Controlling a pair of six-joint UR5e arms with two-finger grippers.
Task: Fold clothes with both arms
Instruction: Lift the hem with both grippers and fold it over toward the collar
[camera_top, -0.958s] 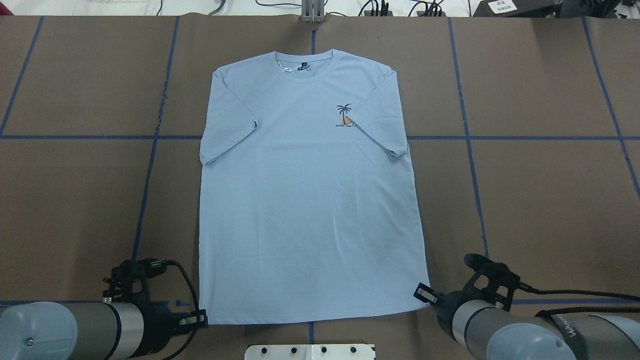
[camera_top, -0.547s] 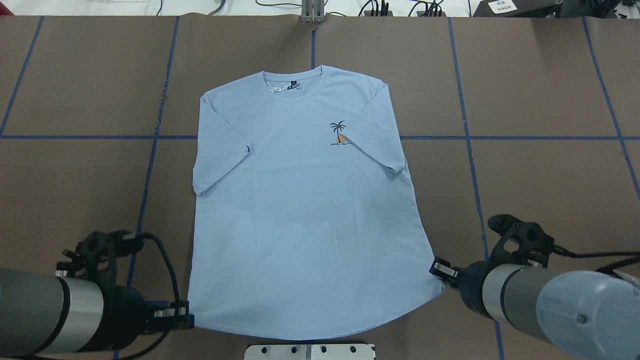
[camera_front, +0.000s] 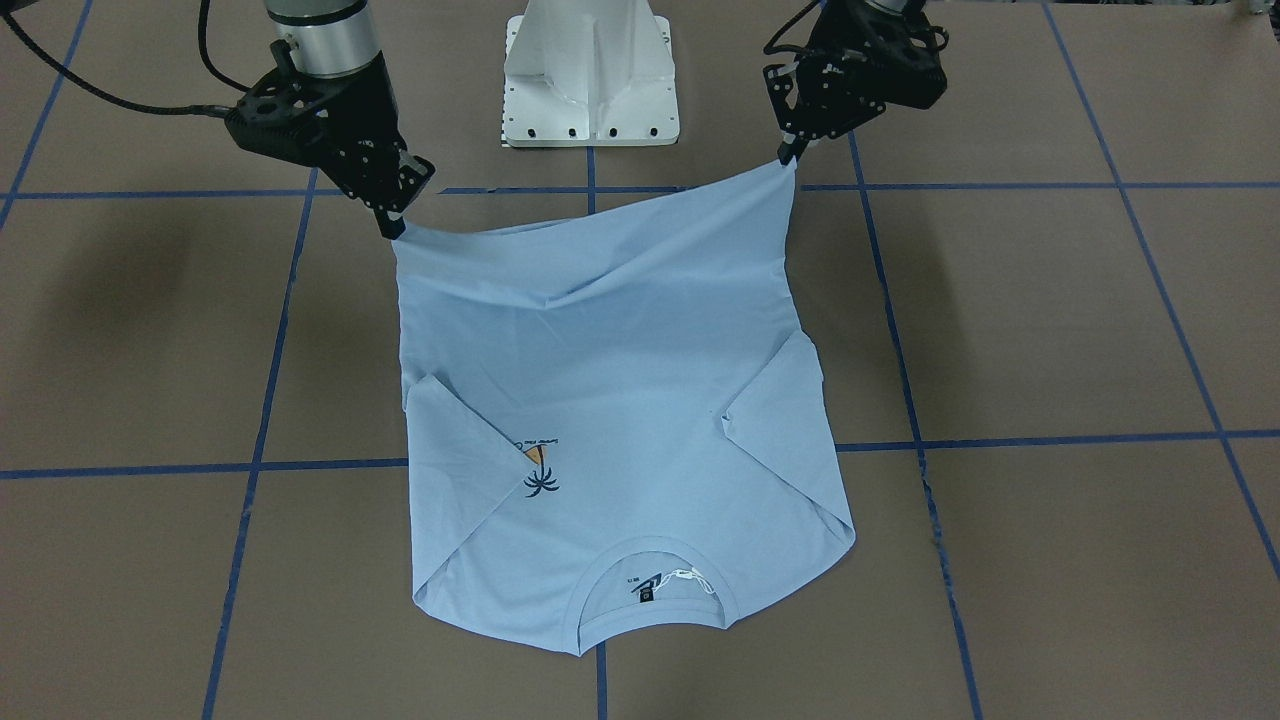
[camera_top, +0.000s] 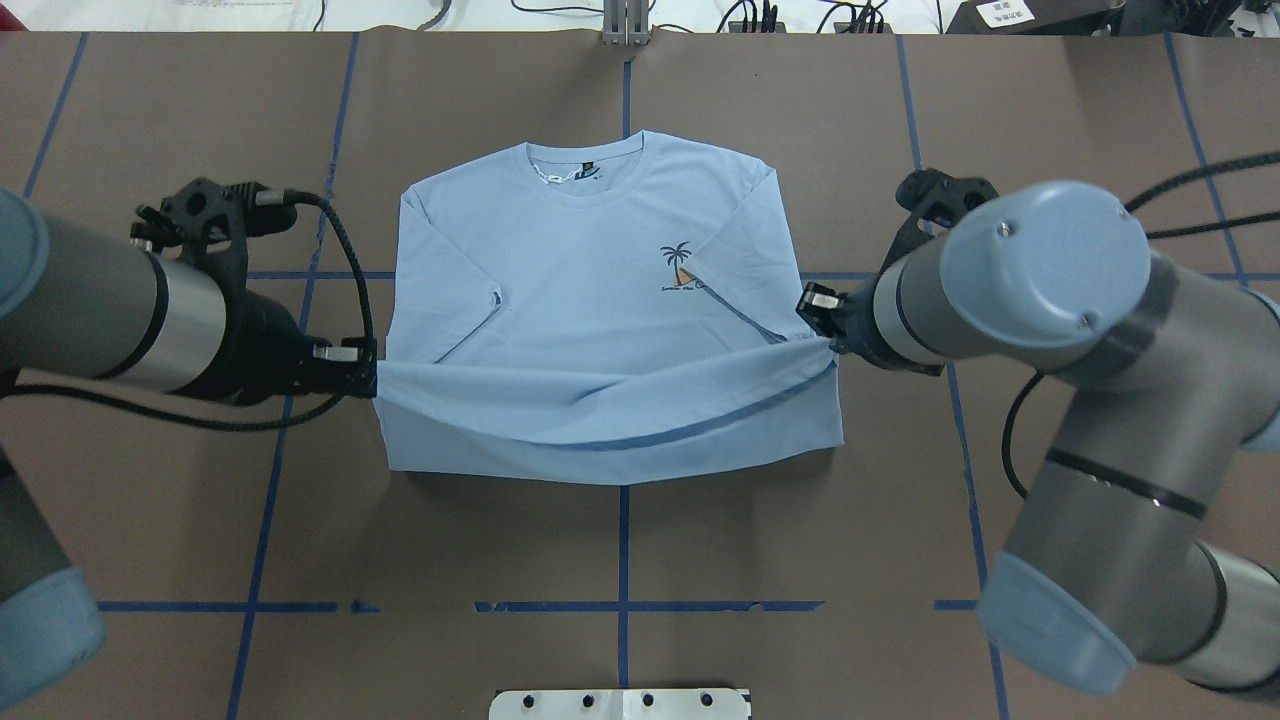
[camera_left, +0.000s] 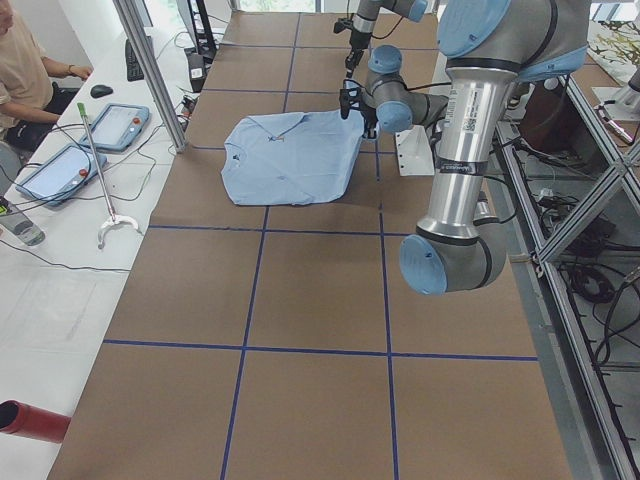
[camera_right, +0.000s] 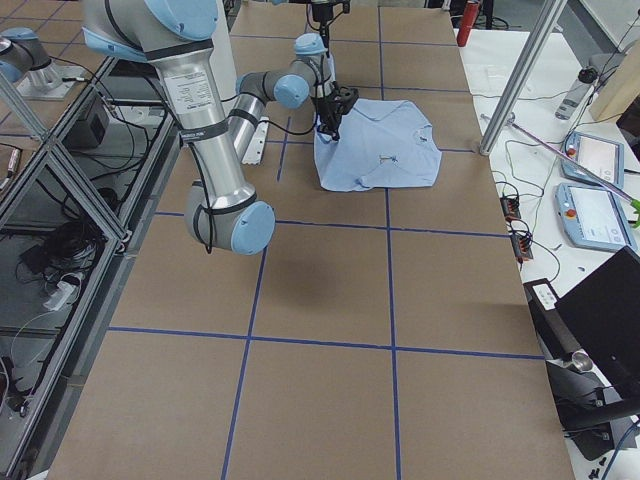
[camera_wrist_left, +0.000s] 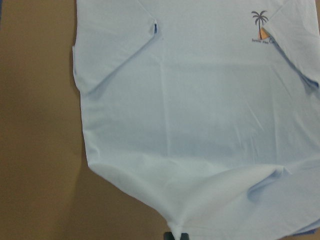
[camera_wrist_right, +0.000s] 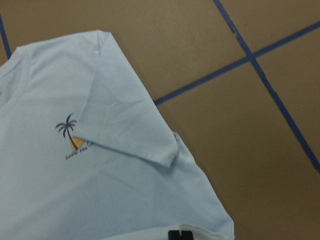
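Shirt: the T-shirt (camera_top: 600, 300) lay chest-up in the middle of the worktop (camera_top: 1080, 140), with its collar (camera_top: 585, 172) at the far end and both sleeves (camera_top: 445, 290) tucked in over the chest.
Hem: the hem (camera_top: 590, 388) was raised off the worktop and sagged in the middle between your two hands.
Left hand: your left hand (camera_top: 368, 366) was clenched on the hem's left corner.
Right hand: your right hand (camera_top: 824, 335) pinched the hem's right corner.
Risk, sag: if you carried the hem toward the collar this slack, the middle would probably land first and crease.
Risk, grip: each pinch sat at the very corner, so a pull apart could tear one free, or a hand might hold only one layer.
Risk, skew: uneven travel of the hands would likely lay the hem crooked against the collar.
Risk, drag: too low a carry could sweep the tucked sleeves out.
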